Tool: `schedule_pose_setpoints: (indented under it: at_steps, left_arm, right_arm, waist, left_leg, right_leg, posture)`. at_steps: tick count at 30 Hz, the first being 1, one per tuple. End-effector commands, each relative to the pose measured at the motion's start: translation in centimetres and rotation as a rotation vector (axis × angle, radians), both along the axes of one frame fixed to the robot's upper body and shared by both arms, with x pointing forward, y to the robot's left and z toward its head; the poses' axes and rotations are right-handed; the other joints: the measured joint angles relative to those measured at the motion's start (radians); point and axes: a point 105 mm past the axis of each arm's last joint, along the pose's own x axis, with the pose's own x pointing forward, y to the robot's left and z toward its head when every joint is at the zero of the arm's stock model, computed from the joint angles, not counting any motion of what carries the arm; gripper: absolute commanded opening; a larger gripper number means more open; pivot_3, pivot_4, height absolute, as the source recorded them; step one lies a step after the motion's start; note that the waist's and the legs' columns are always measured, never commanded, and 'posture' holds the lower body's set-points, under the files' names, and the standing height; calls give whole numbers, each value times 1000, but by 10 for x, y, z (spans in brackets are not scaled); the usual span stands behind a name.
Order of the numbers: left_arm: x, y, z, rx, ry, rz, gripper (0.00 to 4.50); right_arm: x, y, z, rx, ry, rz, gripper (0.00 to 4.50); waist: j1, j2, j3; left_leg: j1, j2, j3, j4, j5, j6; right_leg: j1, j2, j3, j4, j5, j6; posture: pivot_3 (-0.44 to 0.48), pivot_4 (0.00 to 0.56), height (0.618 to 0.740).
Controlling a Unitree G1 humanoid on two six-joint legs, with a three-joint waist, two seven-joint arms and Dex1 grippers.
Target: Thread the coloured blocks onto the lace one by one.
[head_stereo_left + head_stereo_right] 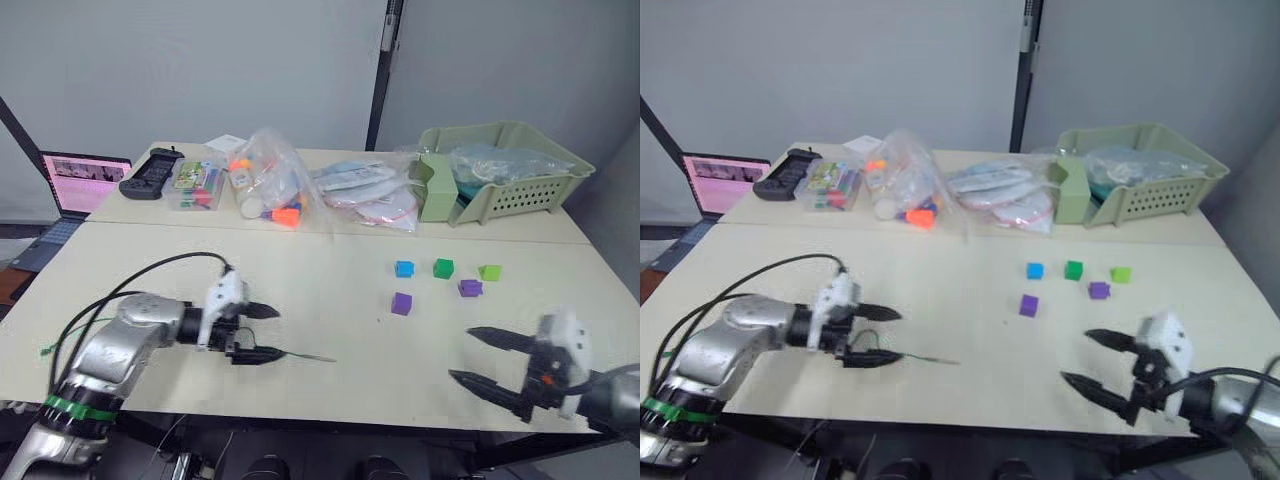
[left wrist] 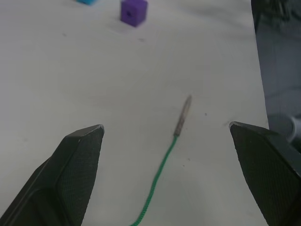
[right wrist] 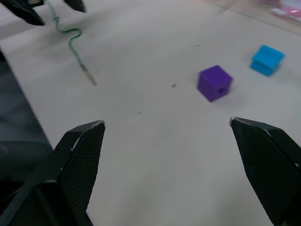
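Lighting: even, diffuse, moderately bright.
Shadows on the desk are faint; wrist views blur toward far edges.

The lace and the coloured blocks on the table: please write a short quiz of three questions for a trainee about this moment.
1. True or false: the left gripper is shut on the lace.
2. How many coloured blocks lie on the table, and which colour occurs twice?
3. Multiple choice: the block nearest to the lace's tan tip is
A) the blue block
B) the nearer purple block
C) the lime green block

Key
1. False: both grippers are open, and the lace lies loose on the table between the left gripper's fingers.
2. Five; purple.
3. B
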Motion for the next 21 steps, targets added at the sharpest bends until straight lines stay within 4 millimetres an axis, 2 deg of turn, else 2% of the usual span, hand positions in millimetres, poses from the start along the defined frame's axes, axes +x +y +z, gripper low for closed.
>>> schedule_pose_setpoints:
  at_steps: [1, 4, 10, 15, 16, 18, 21]
  left_arm:
    - [0, -10, -6, 113, -37, -68, 4500]
    - [6, -27, -17, 171, -31, -99, 4500]
    - [12, -38, -37, 183, -25, -123, 4500]
    - [11, -36, -61, 226, 6, -138, 4500]
    - [10, -36, -63, 231, 11, -145, 4076]
    - [10, -36, -65, 235, 12, -158, 3698]
    - [9, -37, -66, 235, 31, -169, 2707]
  right_arm:
    - [-1, 12, 7, -16, -11, 58, 4480]
    - [-1, 21, 9, -24, -24, 91, 4480]
    - [-2, 24, 6, -15, -20, 72, 4480]
    - [-3, 20, 6, -18, -36, 43, 4480]
    - [-3, 20, 7, -19, -39, 40, 4500]
    - [-2, 19, 7, -18, -42, 37, 4500]
    - [-1, 19, 7, -18, -48, 34, 4500]
  waist:
    - [1, 0, 0]
    - [6, -1, 0]
    - [9, -1, 0]
    - [19, 0, 0]
    - [20, 0, 0]
    - [22, 0, 0]
    - [22, 0, 0]
  left_leg:
    - [0, 0, 0, 0, 0, 0]
    - [-1, -1, 0, 0, 0, 0]
    - [-1, -1, 0, 1, 0, 0]
    - [1, -1, 0, 2, 0, 0]
    - [1, -1, 0, 3, 0, 0]
    - [2, -1, 0, 3, 0, 0]
    - [2, 0, 0, 3, 0, 1]
  right_leg:
    - [0, 0, 0, 0, 0, 0]
    - [0, 0, -1, -1, 0, 1]
    - [1, 0, -2, 0, -1, 1]
    - [4, -1, -2, 0, -1, 2]
    - [5, -1, -2, 0, -1, 3]
    - [6, -1, -2, 0, -2, 3]
    - [6, -1, -2, 0, -2, 5]
  posture:
    - [0, 150, 740]
    - [0, 150, 740]
    - [0, 150, 740]
    - [0, 150, 740]
    - [0, 150, 740]
    - [0, 150, 740]
    - [0, 150, 740]
